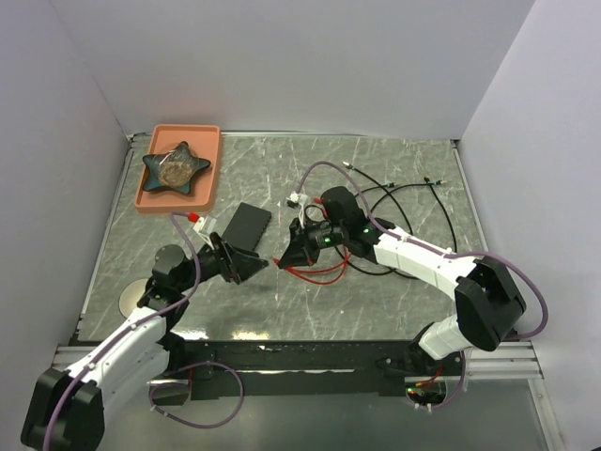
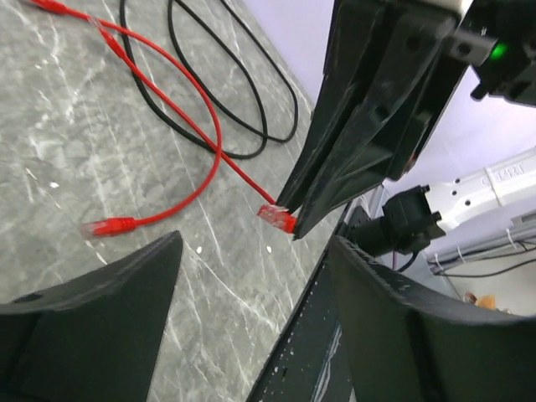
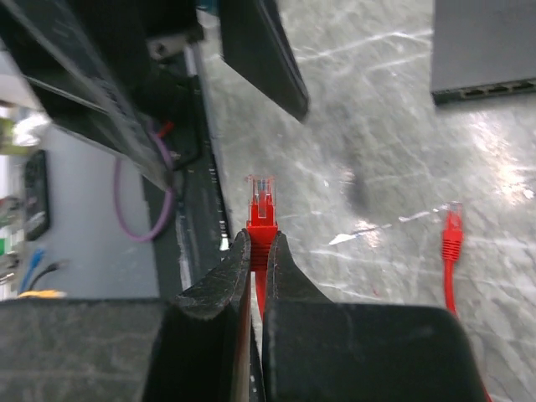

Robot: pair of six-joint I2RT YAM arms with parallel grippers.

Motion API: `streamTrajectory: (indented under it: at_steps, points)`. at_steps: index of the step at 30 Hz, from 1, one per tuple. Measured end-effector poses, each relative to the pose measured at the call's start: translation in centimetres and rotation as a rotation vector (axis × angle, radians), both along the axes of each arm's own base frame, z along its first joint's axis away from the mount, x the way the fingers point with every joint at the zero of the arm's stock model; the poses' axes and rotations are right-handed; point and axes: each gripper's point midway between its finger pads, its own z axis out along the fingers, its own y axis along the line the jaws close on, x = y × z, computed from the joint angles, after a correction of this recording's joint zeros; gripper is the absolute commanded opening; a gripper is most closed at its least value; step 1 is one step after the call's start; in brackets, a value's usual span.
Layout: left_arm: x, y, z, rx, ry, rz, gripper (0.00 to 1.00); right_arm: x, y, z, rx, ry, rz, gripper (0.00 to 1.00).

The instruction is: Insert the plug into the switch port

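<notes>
Plug sits pinched in the closed right gripper over the worktop's middle, short of the switch left of centre; only the right wrist view shows the switch's socket row (from above, a plain black slab). Left gripper stands wide and empty just beside the plug. One red cable with two plugs, the spare plug loose on the worktop; black cables far right, count unclear; one tray in the far left corner holding one star dish.
</notes>
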Motion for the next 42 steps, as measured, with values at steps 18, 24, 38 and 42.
streamTrajectory:
  at_steps: [18, 24, 38, 42]
  points:
    - [-0.3, -2.2, 0.9, -0.016, -0.033, -0.053, 0.55, -1.5, 0.3, 2.2, 0.104, 0.07, 0.1, 0.0]
    - [-0.5, -2.8, 1.7, -0.036, -0.046, -0.074, 0.14, -1.3, 0.3, 2.1, 0.105, 0.072, 0.092, 0.0]
    - [-0.6, -3.4, 2.1, -0.045, -0.044, -0.085, 0.01, -0.9, 0.1, 1.5, 0.09, 0.068, 0.068, 0.3]
    - [-0.5, -3.4, 2.0, -0.043, -0.045, -0.081, 0.01, -0.8, 0.0, 1.4, 0.088, 0.066, 0.066, 0.29]
